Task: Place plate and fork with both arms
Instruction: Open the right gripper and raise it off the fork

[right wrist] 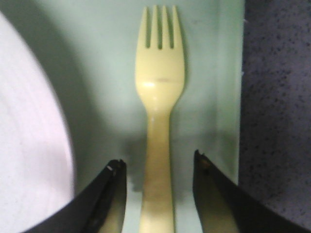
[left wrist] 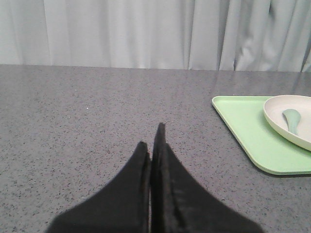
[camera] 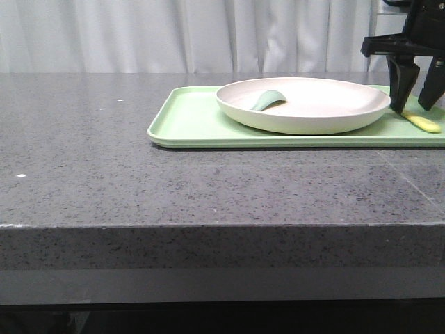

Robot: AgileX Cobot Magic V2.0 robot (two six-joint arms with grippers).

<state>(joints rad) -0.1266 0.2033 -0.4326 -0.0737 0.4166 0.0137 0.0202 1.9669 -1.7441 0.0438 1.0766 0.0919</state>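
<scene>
A light-green tray (camera: 188,122) lies on the grey speckled counter (camera: 104,181), toward its far right part. The cream-white plate (camera: 306,104) sits on the tray, and a small grey-green spoon (camera: 268,99) rests inside the plate near its left rim.

The pale-yellow fork (right wrist: 158,126) lies flat on the tray in the strip between the plate's rim and the tray's right edge (in the front view only the handle end shows, just past the plate). The right gripper (camera: 416,104) hangs over it with its jaws apart, one finger on each side of the fork's handle; the wrist view shows a gap on both sides, so they are not touching it. The tines point away from the gripper.

The left gripper (left wrist: 153,145) has its jaws pressed together with nothing between them, raised over bare counter well to the left of the tray. A white curtain (camera: 174,35) hangs behind the counter's far edge.
</scene>
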